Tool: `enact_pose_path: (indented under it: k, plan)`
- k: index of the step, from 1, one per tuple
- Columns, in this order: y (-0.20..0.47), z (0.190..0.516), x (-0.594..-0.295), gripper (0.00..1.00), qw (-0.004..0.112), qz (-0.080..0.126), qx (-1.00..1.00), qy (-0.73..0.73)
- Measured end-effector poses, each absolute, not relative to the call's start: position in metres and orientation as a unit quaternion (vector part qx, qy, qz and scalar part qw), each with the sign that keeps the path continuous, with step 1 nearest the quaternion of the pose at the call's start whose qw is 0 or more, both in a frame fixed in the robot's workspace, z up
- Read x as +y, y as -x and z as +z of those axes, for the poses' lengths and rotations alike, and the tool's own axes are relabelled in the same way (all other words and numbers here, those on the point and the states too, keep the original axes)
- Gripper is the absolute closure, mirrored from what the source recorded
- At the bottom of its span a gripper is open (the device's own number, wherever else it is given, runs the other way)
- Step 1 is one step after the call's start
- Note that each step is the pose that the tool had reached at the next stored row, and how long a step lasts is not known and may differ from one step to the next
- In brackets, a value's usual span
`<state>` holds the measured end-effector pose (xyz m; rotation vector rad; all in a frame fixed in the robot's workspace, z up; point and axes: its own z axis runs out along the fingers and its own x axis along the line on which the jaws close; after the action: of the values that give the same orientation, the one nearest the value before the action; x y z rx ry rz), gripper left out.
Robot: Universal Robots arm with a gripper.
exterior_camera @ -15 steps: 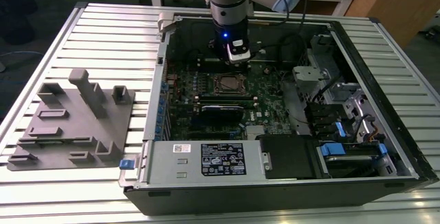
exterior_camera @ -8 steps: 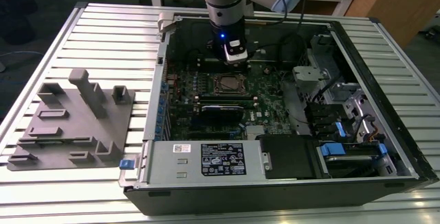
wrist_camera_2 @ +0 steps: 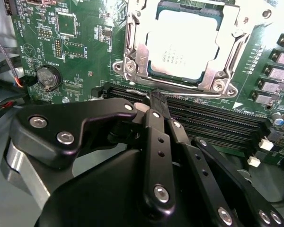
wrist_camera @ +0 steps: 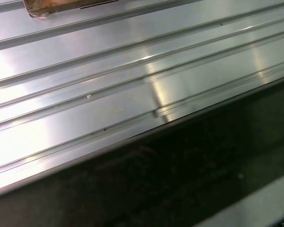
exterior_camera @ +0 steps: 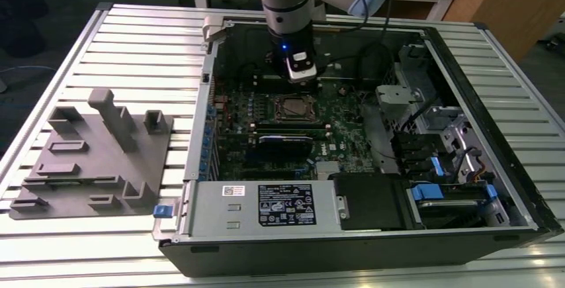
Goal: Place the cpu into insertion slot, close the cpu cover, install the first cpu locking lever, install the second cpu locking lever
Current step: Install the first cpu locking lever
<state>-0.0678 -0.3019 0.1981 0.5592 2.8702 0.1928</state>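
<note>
The small square cpu with a dull silvery-grey metal top (wrist_camera_2: 180, 45) is lying seated in the dark-walled square insertion slot (wrist_camera_2: 155, 75) on the green circuit board (wrist_camera_2: 85, 52), with the thin silvery metal cpu cover frame (wrist_camera_2: 135, 49) lying down around its edges. The black metal pincer (wrist_camera_2: 157, 100) is hovering just beside the slot above long black memory slots (wrist_camera_2: 217, 120), its fingertips pressed together on nothing, inside the open black computer case (exterior_camera: 353, 255) that is sitting on the ribbed aluminium counter (exterior_camera: 115, 43).
</note>
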Motion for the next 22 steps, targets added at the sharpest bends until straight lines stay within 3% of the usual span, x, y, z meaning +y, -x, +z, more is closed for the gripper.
enact_pose_path:
  k: [22]
  plan:
    - [0.0690,0.1967,-0.3113,0.89,0.112,0.069,0.973,-0.190]
